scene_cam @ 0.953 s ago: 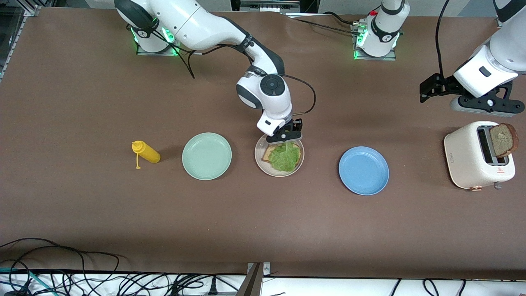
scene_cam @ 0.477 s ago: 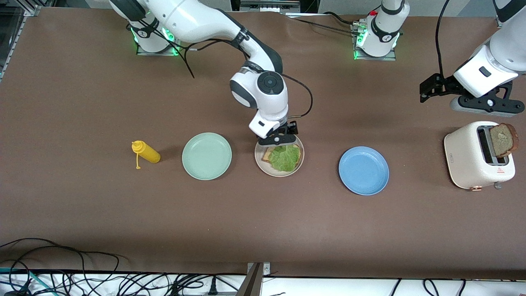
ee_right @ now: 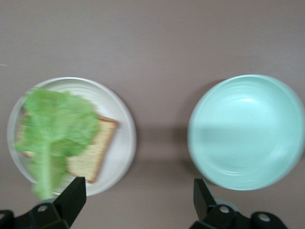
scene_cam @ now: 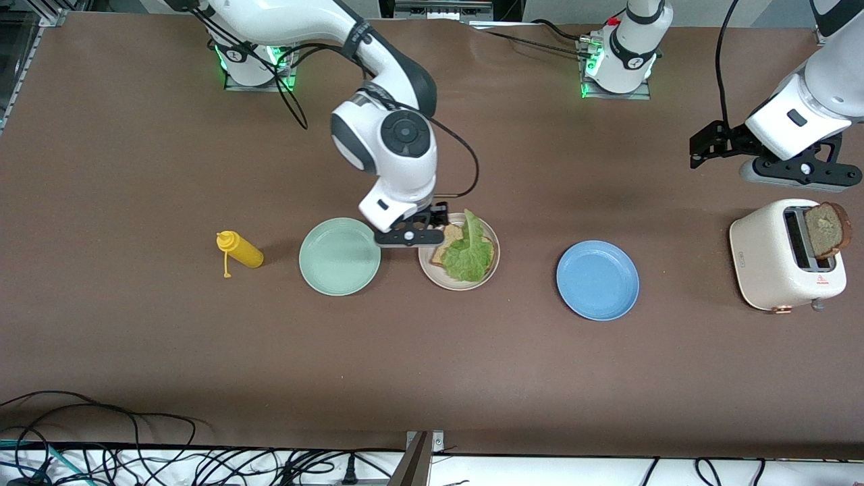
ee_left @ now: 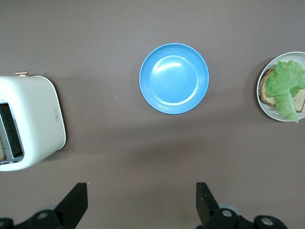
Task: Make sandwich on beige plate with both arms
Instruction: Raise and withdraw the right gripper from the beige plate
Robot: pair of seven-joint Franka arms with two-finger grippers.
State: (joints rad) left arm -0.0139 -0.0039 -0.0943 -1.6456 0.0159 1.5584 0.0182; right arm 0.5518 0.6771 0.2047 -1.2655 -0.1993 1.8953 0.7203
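Observation:
The beige plate (scene_cam: pixel 459 285) holds one brown bread slice (scene_cam: pixel 442 256) with a ruffled green lettuce leaf (scene_cam: pixel 467 253) lying on it. My right gripper (scene_cam: pixel 410 234) hangs open and empty over the gap between that plate and the mint-green plate (scene_cam: pixel 339 256). The right wrist view shows the same: right gripper (ee_right: pixel 139 183), lettuce (ee_right: pixel 57 124), bread (ee_right: pixel 93 148), beige plate (ee_right: pixel 121 152). A second bread slice (scene_cam: pixel 827 229) sticks out of the white toaster (scene_cam: pixel 776 260). My left gripper (scene_cam: pixel 800 173) waits open over the table beside the toaster; in its own wrist view, the left gripper (ee_left: pixel 141 188) has nothing between its fingers.
A blue plate (scene_cam: pixel 597 280) lies between the beige plate and the toaster. A yellow squeeze bottle (scene_cam: pixel 239 251) lies toward the right arm's end of the table, beside the mint-green plate. Cables run along the table edge nearest the front camera.
My right gripper opened, let go of the lettuce on the bread, and drew away from the beige plate toward the mint-green plate. The left arm has not moved.

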